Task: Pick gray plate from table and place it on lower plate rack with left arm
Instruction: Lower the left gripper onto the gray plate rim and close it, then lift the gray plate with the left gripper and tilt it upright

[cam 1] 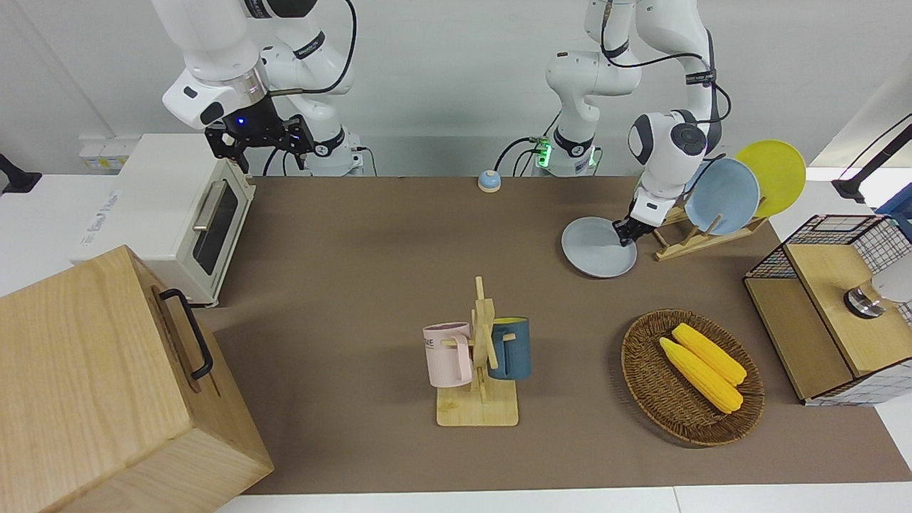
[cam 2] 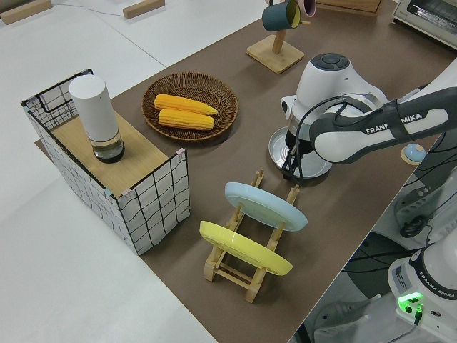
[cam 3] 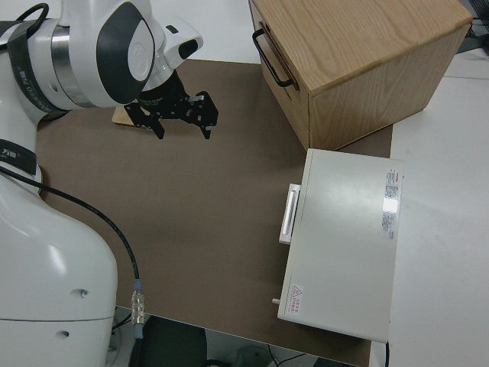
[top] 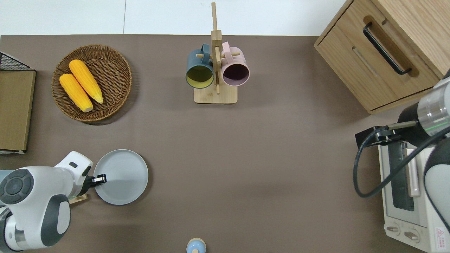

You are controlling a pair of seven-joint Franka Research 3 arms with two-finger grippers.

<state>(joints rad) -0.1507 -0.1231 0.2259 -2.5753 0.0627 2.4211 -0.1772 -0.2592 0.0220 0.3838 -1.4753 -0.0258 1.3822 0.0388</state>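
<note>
The gray plate (cam 1: 595,249) lies flat on the brown mat, also seen in the overhead view (top: 123,175) and the left side view (cam 2: 319,168). My left gripper (cam 1: 625,235) points down at the plate's rim on the side toward the rack (top: 100,179), and the arm hides part of the plate in the left side view (cam 2: 291,166). The lower plate rack (cam 1: 687,242) stands beside the plate toward the left arm's end (cam 2: 246,275). It holds a sky-blue plate (cam 1: 723,196) and a yellow plate (cam 1: 773,174). The right arm is parked, its gripper (cam 3: 183,128) open and empty.
A mug stand (cam 1: 479,356) with two mugs and a wicker basket (cam 1: 645,385) of corn sit farther from the robots. A wire crate (cam 1: 833,306) is at the left arm's end. A toaster oven (cam 1: 178,214) and a wooden cabinet (cam 1: 107,385) are at the right arm's end. A small bell (cam 1: 489,181) sits near the bases.
</note>
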